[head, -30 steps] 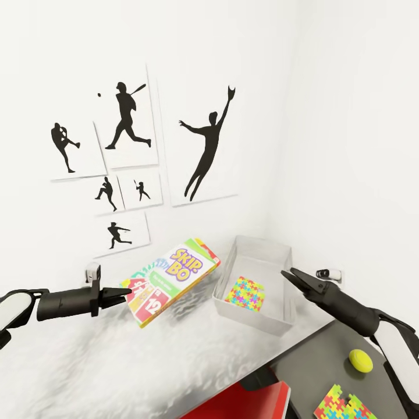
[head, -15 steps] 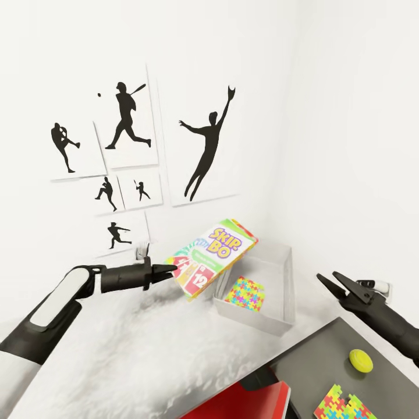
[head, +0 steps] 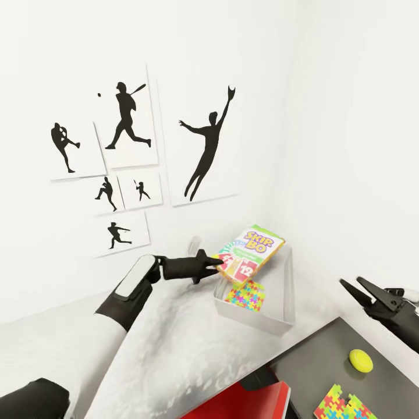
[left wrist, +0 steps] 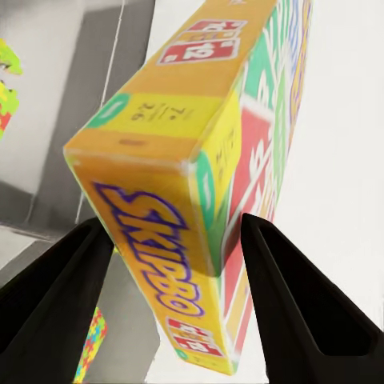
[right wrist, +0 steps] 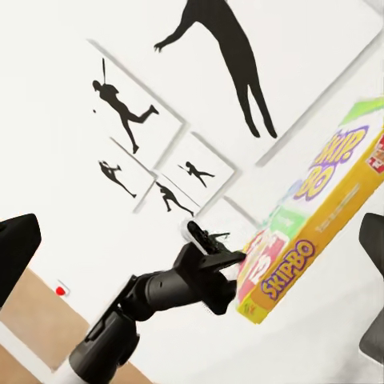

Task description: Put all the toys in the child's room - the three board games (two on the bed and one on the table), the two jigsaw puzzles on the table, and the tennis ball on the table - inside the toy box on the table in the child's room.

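Head view: my left gripper (head: 220, 263) is clamped on one Skip-Bo box (head: 250, 256), held over the toy box (head: 288, 291) — one puzzle (head: 247, 294) inside. Right gripper (head: 361, 289) spread wide, holding nothing. On the table (head: 326, 366): one ball (head: 361, 359), one puzzle (head: 342, 404).

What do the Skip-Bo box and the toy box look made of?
Skip-Bo box: likely printed cardboard with a slight sheen, given its sharp folded edges and full-colour graphics. Toy box: probably opaque grey plastic, with thin smooth walls.
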Robot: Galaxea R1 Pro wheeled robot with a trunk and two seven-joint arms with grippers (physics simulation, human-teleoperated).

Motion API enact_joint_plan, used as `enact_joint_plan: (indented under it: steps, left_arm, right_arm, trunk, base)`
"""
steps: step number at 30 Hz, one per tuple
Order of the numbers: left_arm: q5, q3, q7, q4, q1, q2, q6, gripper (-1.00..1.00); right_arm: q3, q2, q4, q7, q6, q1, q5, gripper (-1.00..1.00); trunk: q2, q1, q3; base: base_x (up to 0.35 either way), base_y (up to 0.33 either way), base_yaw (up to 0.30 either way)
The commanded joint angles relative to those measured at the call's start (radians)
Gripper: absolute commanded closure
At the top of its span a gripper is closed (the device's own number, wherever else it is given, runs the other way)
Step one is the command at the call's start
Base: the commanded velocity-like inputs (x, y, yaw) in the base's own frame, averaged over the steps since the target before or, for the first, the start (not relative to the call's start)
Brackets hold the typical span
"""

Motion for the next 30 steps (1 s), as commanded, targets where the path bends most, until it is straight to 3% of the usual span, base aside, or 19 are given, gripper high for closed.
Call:
enact_joint_plan:
  steps: [1, 4, 6, 11, 13, 15, 18, 22, 24, 30]
  left_arm:
    - [0.004, -0.001, 0.013, 0.038, -0.009, -0.022, -0.027, 1.0]
    - [-0.033, -0.003, 0.015, 0.088, -0.018, -0.062, -0.075, 1.0]
    - [-0.086, -0.005, 0.015, 0.112, -0.021, -0.09, -0.136, 1.0]
    - [-0.161, -0.026, 0.009, 0.159, -0.023, -0.132, -0.278, 1.0]
    - [-0.175, -0.051, 0.008, 0.205, -0.023, -0.132, -0.332, 1.0]
    - [-0.18, -0.075, 0.007, 0.235, -0.024, -0.132, -0.375, 1.0]
    - [-0.182, -0.165, 0.003, 0.284, -0.024, -0.132, -0.507, 1.0]
    - [-0.177, -0.262, -0.018, 0.302, -0.024, -0.132, -0.593, 1.0]
    - [-0.176, -0.286, -0.023, 0.306, -0.024, -0.132, -0.61, 1.0]
    - [-0.175, -0.311, -0.029, 0.305, -0.024, -0.132, -0.625, 1.0]
  right_arm:
    - [-0.011, 0.0, 0.0, 0.009, 0.005, 0.004, -0.003, -1.0]
    - [-0.029, 0.0, 0.0, 0.03, 0.005, 0.011, -0.003, -1.0]
    - [-0.039, 0.0, 0.0, 0.048, 0.005, 0.013, -0.003, -1.0]
    - [-0.046, 0.0, 0.0, 0.06, 0.006, 0.015, -0.003, -1.0]
    - [-0.047, 0.0, 0.001, 0.061, 0.006, 0.015, -0.003, -1.0]
    - [-0.047, 0.0, 0.0, 0.062, 0.007, 0.015, -0.003, -1.0]
    - [-0.047, 0.001, 0.0, 0.063, 0.007, 0.015, -0.003, -1.0]
    - [-0.048, 0.003, -0.001, 0.067, 0.008, 0.016, -0.003, -1.0]
    - [-0.048, 0.003, -0.002, 0.08, 0.008, 0.016, -0.003, -1.0]
    - [-0.049, 0.004, -0.002, 0.148, 0.008, 0.017, -0.002, -1.0]
  trunk:
    - [-0.002, 0.001, -0.002]
    - [-0.002, 0.001, -0.002]
    - [-0.002, 0.001, -0.002]
    - [-0.002, 0.001, -0.002]
    - [-0.002, 0.001, -0.002]
    - [-0.002, 0.001, -0.002]
    - [-0.002, 0.001, -0.002]
    - [-0.002, 0.001, -0.002]
    - [-0.002, 0.001, -0.002]
    - [-0.002, 0.001, -0.006]
  base:
    - [0.0, 0.0, 0.0]
    - [0.0, 0.0, 0.0]
    - [0.0, 0.0, 0.0]
    - [0.0, 0.0, 0.0]
    - [0.0, 0.0, 0.0]
    - [0.0, 0.0, 0.0]
    - [0.0, 0.0, 0.0]
    - [0.0, 0.0, 0.0]
    - [0.0, 0.0, 0.0]
    - [0.0, 0.0, 0.0]
